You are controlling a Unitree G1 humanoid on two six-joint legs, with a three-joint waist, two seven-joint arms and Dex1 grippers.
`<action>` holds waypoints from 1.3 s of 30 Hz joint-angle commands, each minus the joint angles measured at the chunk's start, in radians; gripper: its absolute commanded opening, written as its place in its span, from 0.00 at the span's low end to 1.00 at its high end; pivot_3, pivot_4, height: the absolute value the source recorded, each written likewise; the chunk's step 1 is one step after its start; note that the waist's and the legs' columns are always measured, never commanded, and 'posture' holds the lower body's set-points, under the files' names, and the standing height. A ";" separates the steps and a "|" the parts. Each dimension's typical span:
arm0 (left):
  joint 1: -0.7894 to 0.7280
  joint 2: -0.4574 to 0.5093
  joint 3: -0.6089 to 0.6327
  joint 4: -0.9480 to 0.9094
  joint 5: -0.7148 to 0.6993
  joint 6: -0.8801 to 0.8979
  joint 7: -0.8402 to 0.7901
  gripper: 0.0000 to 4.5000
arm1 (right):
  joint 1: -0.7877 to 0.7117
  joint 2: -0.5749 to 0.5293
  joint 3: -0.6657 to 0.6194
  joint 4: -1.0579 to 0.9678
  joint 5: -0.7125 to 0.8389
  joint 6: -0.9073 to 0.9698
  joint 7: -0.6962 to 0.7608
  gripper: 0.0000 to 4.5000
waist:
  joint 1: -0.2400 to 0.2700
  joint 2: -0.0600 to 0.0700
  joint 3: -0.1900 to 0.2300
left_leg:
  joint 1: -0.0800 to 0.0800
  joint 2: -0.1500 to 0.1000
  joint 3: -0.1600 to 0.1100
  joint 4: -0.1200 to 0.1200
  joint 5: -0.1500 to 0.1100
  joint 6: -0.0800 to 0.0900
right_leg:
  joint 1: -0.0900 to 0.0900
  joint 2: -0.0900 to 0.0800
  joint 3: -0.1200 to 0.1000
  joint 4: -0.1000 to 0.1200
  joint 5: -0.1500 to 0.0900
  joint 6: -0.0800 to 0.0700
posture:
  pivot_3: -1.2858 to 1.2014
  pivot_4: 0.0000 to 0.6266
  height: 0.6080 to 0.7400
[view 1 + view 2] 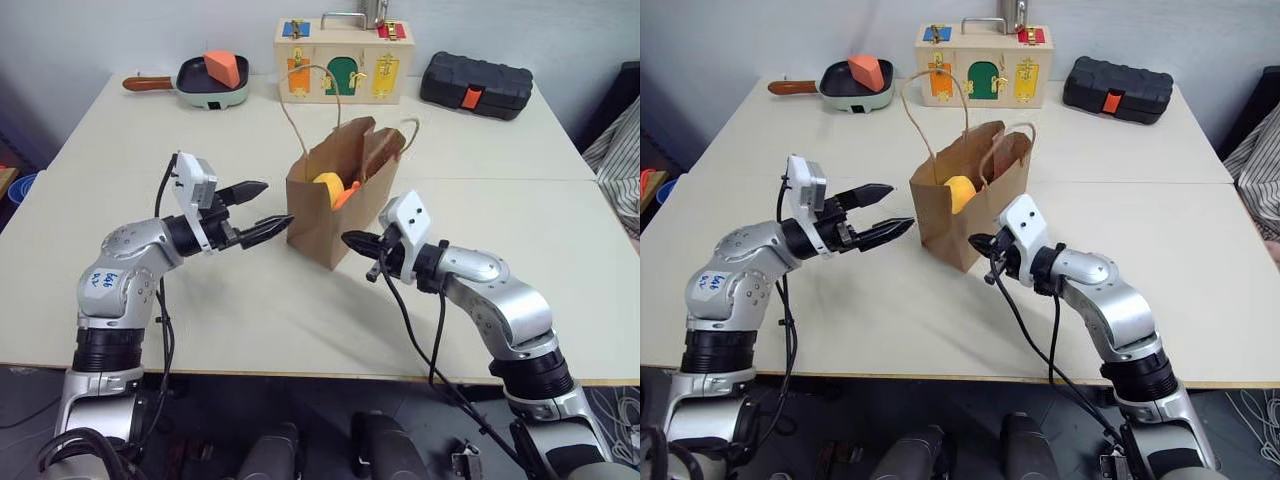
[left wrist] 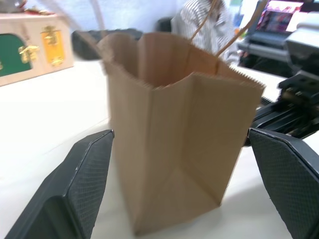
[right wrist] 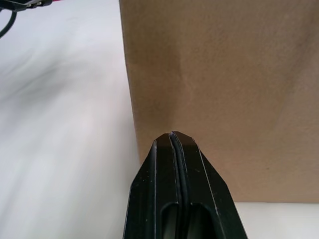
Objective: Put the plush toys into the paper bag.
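The brown paper bag (image 1: 325, 215) stands upright and open-topped in the middle of the table, its cord handles raised. Inside it lie the plush toys: the yellow one (image 1: 328, 184) and, beside it, the orange one (image 1: 347, 193), both partly hidden by the bag's wall. Just left of the bag, my left gripper (image 1: 276, 203) is open and empty, its fingers (image 2: 82, 184) pointing at the bag (image 2: 174, 149). My right gripper (image 1: 348, 238) is shut with nothing in it. Its tip (image 3: 172, 135) is close against the bag's right side (image 3: 224, 74).
Along the table's far edge stand a green frying pan (image 1: 212, 88) holding a hard orange wedge block (image 1: 222, 68), a wooden latch box (image 1: 343, 62) and a black case (image 1: 475, 85). Striped fabric (image 1: 622, 165) hangs past the table's right edge.
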 commanded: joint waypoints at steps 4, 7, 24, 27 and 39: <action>-0.026 -0.020 0.020 0.002 -0.022 0.007 0.008 1.00 | -0.024 0.021 -0.002 0.011 -0.016 -0.029 0.006 0.00 | 0.006 0.000 0.000 | 0.000 0.000 0.000 0.000 0.000 0.000 | 0.000 0.000 0.000 0.000 0.000 0.000 | 0.52 0.24 1.00; -0.068 -0.064 -0.032 0.080 0.004 -0.016 -0.031 1.00 | -0.034 0.038 0.004 0.040 -0.030 -0.042 0.006 0.00 | 0.009 0.000 0.000 | 0.000 -0.001 -0.001 0.000 0.000 0.000 | 0.000 -0.001 0.000 0.000 0.000 0.000 | 0.52 0.24 1.00; -0.085 -0.202 -0.151 0.094 0.083 -0.097 -0.045 1.00 | -0.083 0.122 0.029 0.175 -0.126 -0.116 -0.008 0.00 | -0.004 0.000 0.000 | 0.000 -0.002 -0.002 0.001 0.000 0.000 | 0.000 -0.001 -0.001 0.002 0.000 0.000 | 0.52 0.24 1.00; -0.107 -0.233 -0.145 0.148 0.153 -0.156 0.053 1.00 | -0.090 0.138 0.034 0.189 -0.141 -0.129 -0.007 0.00 | -0.003 0.000 0.000 | 0.000 -0.002 -0.002 0.002 0.000 0.000 | 0.000 -0.001 -0.001 0.002 0.000 0.000 | 0.52 0.24 1.00; -0.173 -0.285 -0.125 0.241 0.201 -0.181 0.160 0.86 | -0.070 0.140 0.036 0.172 -0.159 -0.137 0.004 0.00 | -0.001 0.000 0.000 | 0.000 -0.003 -0.002 0.002 0.000 0.000 | -0.001 -0.001 -0.001 0.003 0.000 0.000 | 0.52 0.24 1.00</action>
